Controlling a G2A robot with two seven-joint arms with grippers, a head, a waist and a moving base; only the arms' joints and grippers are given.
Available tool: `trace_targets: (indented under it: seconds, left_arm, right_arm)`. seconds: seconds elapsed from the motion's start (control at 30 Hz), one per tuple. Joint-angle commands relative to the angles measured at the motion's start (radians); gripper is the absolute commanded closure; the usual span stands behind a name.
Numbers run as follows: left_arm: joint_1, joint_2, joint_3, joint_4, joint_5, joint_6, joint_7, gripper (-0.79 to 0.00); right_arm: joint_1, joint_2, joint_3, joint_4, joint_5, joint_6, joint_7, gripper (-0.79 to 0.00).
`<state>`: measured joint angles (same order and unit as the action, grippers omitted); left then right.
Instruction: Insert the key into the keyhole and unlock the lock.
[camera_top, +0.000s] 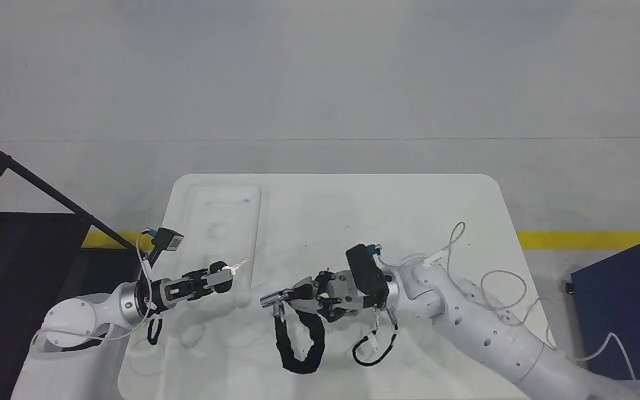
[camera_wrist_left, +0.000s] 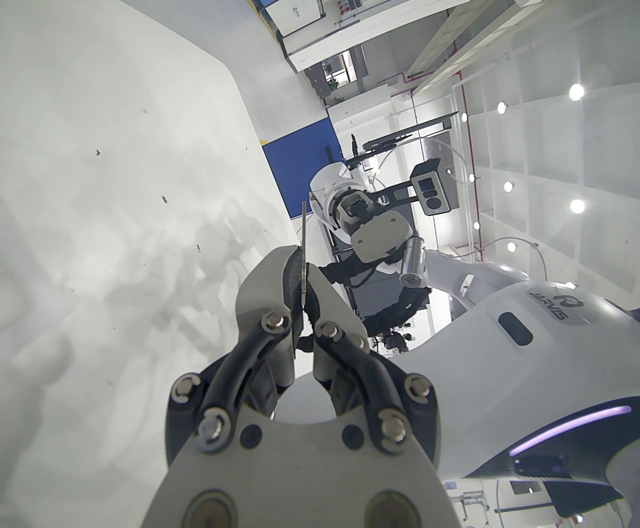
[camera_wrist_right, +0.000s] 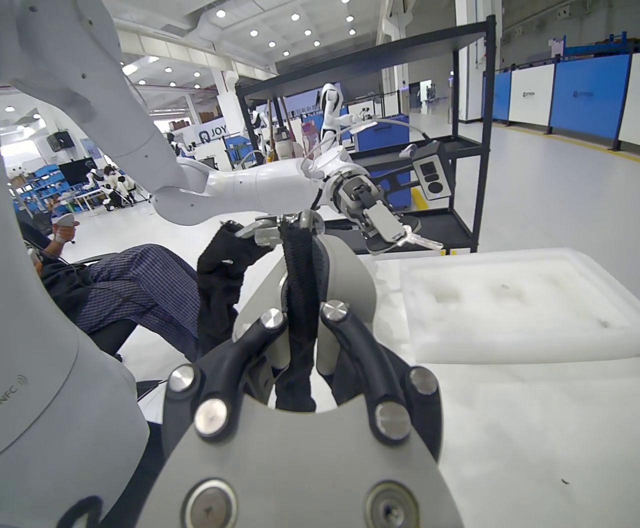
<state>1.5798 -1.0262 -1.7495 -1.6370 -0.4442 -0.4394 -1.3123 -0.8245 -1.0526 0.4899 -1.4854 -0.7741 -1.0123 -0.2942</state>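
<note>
My left gripper (camera_top: 222, 277) (camera_wrist_left: 303, 280) hovers over the table's left front, shut on a flat metal key (camera_top: 239, 267) (camera_wrist_left: 304, 230) whose blade sticks out past its fingertips. My right gripper (camera_top: 318, 294) (camera_wrist_right: 300, 260) is near the table's middle front. It is shut on a cable lock: a black ridged cable (camera_wrist_right: 300, 280) with a silver cylinder (camera_top: 276, 297) (camera_wrist_left: 414, 260) pointing toward the key. The cable's black loop (camera_top: 300, 347) hangs below. A small gap separates the key tip from the cylinder's end. In the right wrist view the left gripper (camera_wrist_right: 386, 231) holds the key (camera_wrist_right: 422, 242) beyond the lock.
A white foam tray (camera_top: 222, 215) (camera_wrist_right: 515, 310) with shallow recesses lies on the white table (camera_top: 400, 230) at its far left, just behind the left gripper. A black shelf post (camera_top: 60, 200) crosses at the left edge. A black shelf (camera_wrist_right: 470, 150) stands beyond the table.
</note>
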Motion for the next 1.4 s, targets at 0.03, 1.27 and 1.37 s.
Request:
trace_targets:
  seconds: [0.03, 1.27, 1.37]
  left_arm:
    - [0.000, 0.000, 0.000, 0.000, 0.000, 0.000, 0.000, 0.000]
    - [0.000, 0.000, 0.000, 0.000, 0.000, 0.000, 0.000, 0.000]
    - [0.000, 0.000, 0.000, 0.000, 0.000, 0.000, 0.000, 0.000]
  right_arm:
    - [0.052, 0.016, -0.097, 0.057, -0.051, 0.000, -0.218, 0.000]
    - [0.159, 0.044, -0.212, 0.182, -0.177, 0.000, -0.514, 0.000]
    - [0.159, 0.044, -0.212, 0.182, -0.177, 0.000, -0.514, 0.000]
